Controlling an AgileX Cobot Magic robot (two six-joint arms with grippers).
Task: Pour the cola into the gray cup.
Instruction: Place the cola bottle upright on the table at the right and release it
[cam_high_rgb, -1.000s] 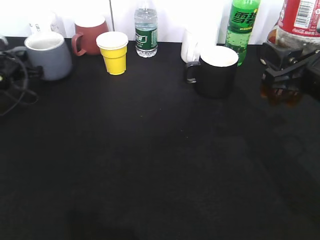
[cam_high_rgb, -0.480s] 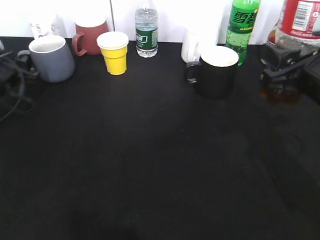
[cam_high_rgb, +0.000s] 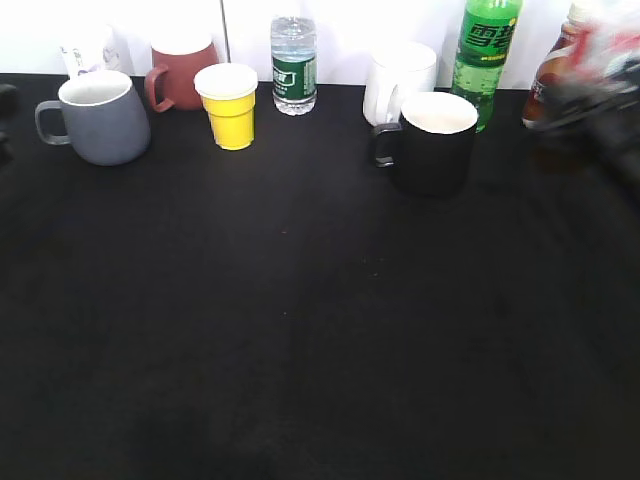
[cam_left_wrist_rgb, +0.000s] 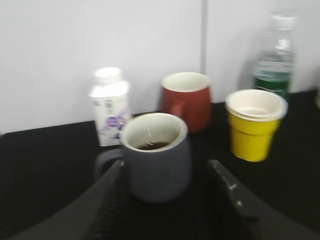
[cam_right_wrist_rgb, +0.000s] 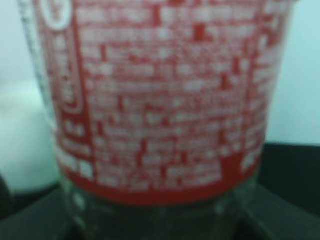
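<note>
The gray cup (cam_high_rgb: 95, 117) stands upright at the far left of the black table. In the left wrist view it (cam_left_wrist_rgb: 157, 160) holds a little dark liquid. My left gripper (cam_left_wrist_rgb: 165, 167) is open, drawn back from the cup and not touching it. The cola bottle (cam_high_rgb: 570, 55) is blurred at the far right edge, and its red label (cam_right_wrist_rgb: 165, 100) fills the right wrist view. My right gripper (cam_high_rgb: 600, 100) is shut on the bottle below the label; its fingers show only as dark shapes in the lower corners of the right wrist view.
Along the back stand a maroon mug (cam_high_rgb: 185, 70), a yellow cup (cam_high_rgb: 230, 105), a water bottle (cam_high_rgb: 292, 65), a white mug (cam_high_rgb: 398, 80), a black mug (cam_high_rgb: 430, 140) and a green soda bottle (cam_high_rgb: 482, 55). A small white bottle (cam_left_wrist_rgb: 110, 107) stands behind the gray cup.
My left gripper has let go of the gray cup and drawn back to the left, almost out of the exterior view. My right gripper and the cola are moving and now blurred.
</note>
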